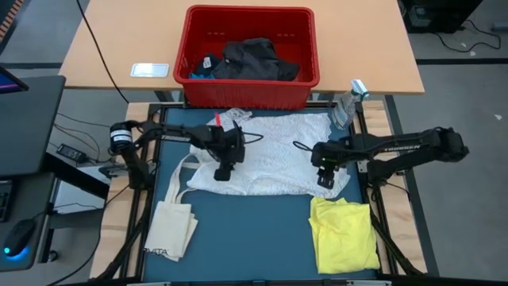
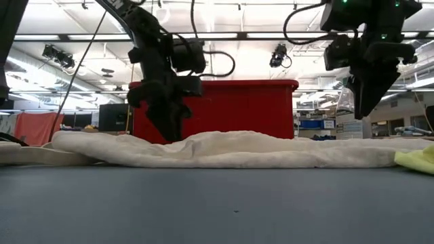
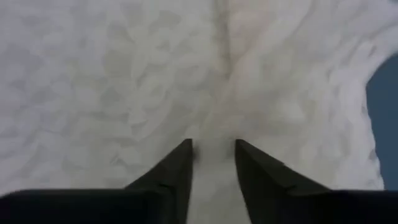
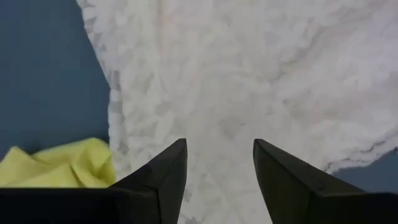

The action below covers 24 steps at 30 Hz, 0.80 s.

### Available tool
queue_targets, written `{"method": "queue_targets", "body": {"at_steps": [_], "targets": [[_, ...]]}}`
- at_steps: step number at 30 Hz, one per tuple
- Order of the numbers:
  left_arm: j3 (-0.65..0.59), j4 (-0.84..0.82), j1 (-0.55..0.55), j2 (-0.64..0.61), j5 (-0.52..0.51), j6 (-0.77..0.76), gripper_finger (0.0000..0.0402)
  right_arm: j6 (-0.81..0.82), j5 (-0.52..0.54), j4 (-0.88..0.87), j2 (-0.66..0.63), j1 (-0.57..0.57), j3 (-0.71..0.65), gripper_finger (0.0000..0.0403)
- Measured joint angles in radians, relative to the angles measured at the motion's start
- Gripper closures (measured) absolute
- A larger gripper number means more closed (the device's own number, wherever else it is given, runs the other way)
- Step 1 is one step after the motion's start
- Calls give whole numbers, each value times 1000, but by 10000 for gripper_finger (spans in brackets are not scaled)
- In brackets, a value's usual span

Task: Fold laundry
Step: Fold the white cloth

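A white garment (image 1: 266, 151) lies spread flat on the blue mat, wrinkled along its near edge (image 2: 237, 152). My left gripper (image 1: 225, 171) points down onto its near-left part and is closing on a ridge of the cloth (image 3: 213, 149). My right gripper (image 1: 325, 178) hovers open above the garment's near-right part (image 4: 219, 149), clear of the cloth in the low view (image 2: 366, 108). A folded yellow garment (image 1: 343, 232) lies on the mat near the right corner. Dark garments (image 1: 254, 59) sit in the red bin. My left gripper comes from above, pointing down, onto the white garment's near-left part. A raised crease of cloth (image 3: 217, 112) runs into the narrow gap between the two fingers (image 3: 177, 168). The garment stays lying on the mat; how many layers will be pinched does not show.
The red bin (image 1: 305, 87) stands at the mat's far edge. A cream tote bag (image 1: 171, 226) lies on the near left, its handles reaching toward the white garment. A clear bottle (image 1: 349, 103) stands by the far right corner. Bare mat (image 1: 254, 238) lies between tote and yellow garment.
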Motion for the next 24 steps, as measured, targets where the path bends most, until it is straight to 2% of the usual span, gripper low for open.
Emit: {"method": "queue_targets", "body": {"at_steps": [4, 6, 10, 16, 24], "targets": [[1, -3, 40, 13, 58, 0, 366, -25, 7, -36, 0, -32, -1, 218], [14, -57, 55, 12, 80, -36, 391, -63, -12, -39, -2, -35, -1, 218], [69, -201, 65, -5, 63, -34, 398, -141, -100, -64, -5, 0, -1, 212], [118, -212, 65, -29, 38, -24, 400, -201, -6, -101, -4, 56, -13, 213], [115, -216, 65, -23, 33, -34, 401, -110, -7, -47, 54, 55, -26, 241]]}}
